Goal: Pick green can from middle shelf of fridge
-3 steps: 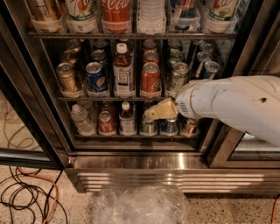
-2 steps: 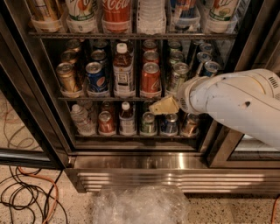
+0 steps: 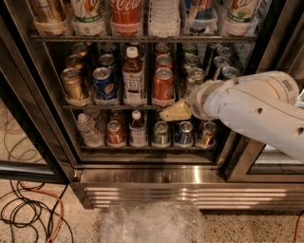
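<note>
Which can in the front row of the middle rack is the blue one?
The blue aluminium Pepsi can, second from the left, between a gold can and a white-capped bottle. The claw hovers further right, below the red can.

One pincer (image 3: pixel 167 114) at one fridge (image 3: pixel 156 176)

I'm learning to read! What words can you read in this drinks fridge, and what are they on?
"Coca-Cola", partly cut off: red metal can, top rack.
Blue metal can, red metal can, white-labelled brown bottle: too blurred to read.
Tan gripper, at the middle shelf front edge: no writing seen.
</note>
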Controlling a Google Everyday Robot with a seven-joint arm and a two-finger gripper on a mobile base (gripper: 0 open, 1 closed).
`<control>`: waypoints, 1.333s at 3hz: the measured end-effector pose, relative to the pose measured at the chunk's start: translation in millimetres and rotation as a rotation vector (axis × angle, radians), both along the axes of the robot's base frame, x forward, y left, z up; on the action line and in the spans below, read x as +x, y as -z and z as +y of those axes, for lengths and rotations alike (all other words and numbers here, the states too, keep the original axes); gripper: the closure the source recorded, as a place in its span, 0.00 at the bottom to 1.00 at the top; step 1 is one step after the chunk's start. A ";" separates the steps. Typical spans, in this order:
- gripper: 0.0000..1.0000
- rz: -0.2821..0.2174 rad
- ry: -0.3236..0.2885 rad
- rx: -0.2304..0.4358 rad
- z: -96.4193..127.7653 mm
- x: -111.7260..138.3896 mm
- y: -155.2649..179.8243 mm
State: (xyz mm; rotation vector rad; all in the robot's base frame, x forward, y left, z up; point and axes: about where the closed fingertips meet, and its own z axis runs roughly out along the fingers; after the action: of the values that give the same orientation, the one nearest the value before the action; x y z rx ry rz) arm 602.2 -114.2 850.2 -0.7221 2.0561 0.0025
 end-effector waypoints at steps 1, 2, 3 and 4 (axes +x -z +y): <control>0.00 -0.018 0.041 0.029 -5.6 20.7 -4.2; 0.00 -0.018 0.041 0.029 -5.6 20.7 -4.2; 0.19 -0.018 0.041 0.029 -5.6 20.7 -4.2; 0.31 -0.019 0.041 0.029 -5.6 20.7 -4.2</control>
State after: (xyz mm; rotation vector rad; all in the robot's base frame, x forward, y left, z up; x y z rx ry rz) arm 622.9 -119.8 854.4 -0.6596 2.0489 0.0022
